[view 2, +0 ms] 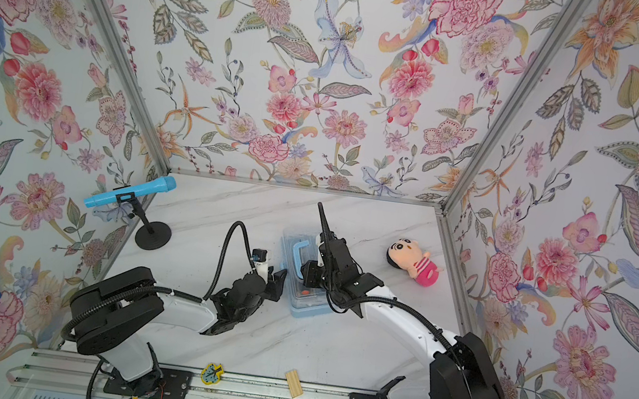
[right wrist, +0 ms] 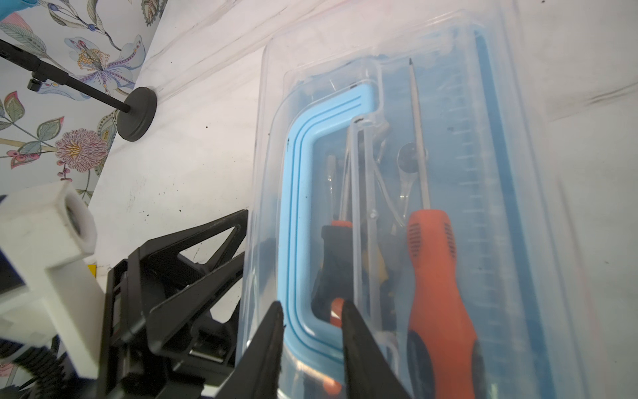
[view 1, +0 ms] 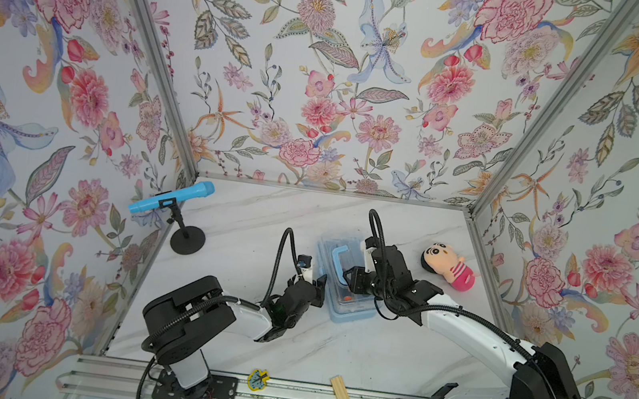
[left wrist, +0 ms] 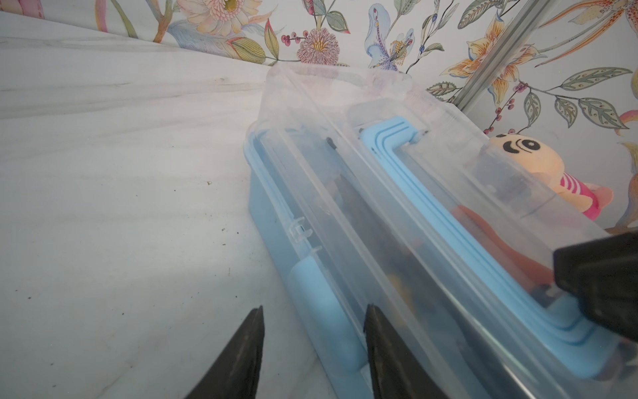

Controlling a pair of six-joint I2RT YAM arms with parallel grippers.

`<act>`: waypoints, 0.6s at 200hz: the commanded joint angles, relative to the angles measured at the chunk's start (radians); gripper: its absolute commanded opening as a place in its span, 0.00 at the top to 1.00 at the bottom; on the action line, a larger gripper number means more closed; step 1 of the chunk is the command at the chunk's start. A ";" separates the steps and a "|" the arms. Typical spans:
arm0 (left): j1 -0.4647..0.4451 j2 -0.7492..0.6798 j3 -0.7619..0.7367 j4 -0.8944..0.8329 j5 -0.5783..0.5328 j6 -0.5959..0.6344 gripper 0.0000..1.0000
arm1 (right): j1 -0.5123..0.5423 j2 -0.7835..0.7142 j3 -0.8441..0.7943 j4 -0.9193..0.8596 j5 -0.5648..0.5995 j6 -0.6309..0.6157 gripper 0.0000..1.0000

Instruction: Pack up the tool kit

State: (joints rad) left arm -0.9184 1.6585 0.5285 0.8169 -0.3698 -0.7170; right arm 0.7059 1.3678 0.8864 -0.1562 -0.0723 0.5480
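Observation:
The tool kit (view 1: 348, 317) (view 2: 309, 309) is a blue box under a clear lid (left wrist: 345, 103) that is down, standing mid-table. Through the lid I see an orange-handled screwdriver (right wrist: 435, 276) and other tools. My right gripper (right wrist: 311, 303) (view 1: 347, 275) reaches over the lid from the right and is part open over the near corner of the blue carry handle (right wrist: 297, 172) (left wrist: 390, 138). My left gripper (left wrist: 314, 307) (view 1: 319, 282) is low at the box's left side. It is open, its fingers standing either side of the blue side latch (left wrist: 317, 286) with gaps showing.
A blue microphone (view 1: 171, 198) on a black stand stands at the back left. A plush doll (view 1: 447, 263) lies right of the box. A wooden block (view 1: 340, 388) and a small yellow-rimmed piece (view 1: 257, 379) lie at the front edge. Floral walls enclose three sides.

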 commanded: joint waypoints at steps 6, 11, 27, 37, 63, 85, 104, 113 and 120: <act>0.012 0.006 -0.024 0.022 0.016 -0.008 0.49 | -0.023 -0.027 -0.036 -0.025 -0.018 0.025 0.69; 0.014 0.000 -0.023 0.016 0.017 -0.003 0.48 | -0.029 -0.035 -0.037 -0.024 -0.021 0.026 0.69; 0.024 -0.012 -0.018 -0.006 0.016 0.011 0.48 | -0.044 -0.077 -0.034 -0.026 -0.015 0.019 0.68; 0.034 -0.014 -0.018 -0.006 0.033 0.018 0.47 | -0.050 -0.105 -0.031 -0.039 0.009 0.015 0.67; 0.064 -0.027 -0.016 -0.016 0.077 -0.002 0.47 | -0.124 -0.156 -0.007 -0.107 0.068 0.038 0.64; 0.091 -0.048 -0.015 -0.031 0.128 -0.031 0.47 | -0.166 -0.126 0.018 -0.174 0.117 0.051 0.61; 0.114 -0.060 0.008 -0.074 0.203 -0.050 0.46 | -0.204 -0.067 0.023 -0.184 0.095 0.062 0.61; 0.122 -0.066 0.019 -0.097 0.234 -0.058 0.46 | -0.212 -0.041 0.025 -0.184 0.092 0.067 0.61; 0.126 -0.071 0.021 -0.106 0.256 -0.060 0.46 | -0.213 -0.026 0.024 -0.177 0.090 0.071 0.62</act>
State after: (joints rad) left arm -0.8112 1.6203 0.5236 0.7757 -0.2195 -0.7467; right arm 0.5072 1.2808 0.8917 -0.2775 0.0010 0.5892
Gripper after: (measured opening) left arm 0.536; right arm 0.388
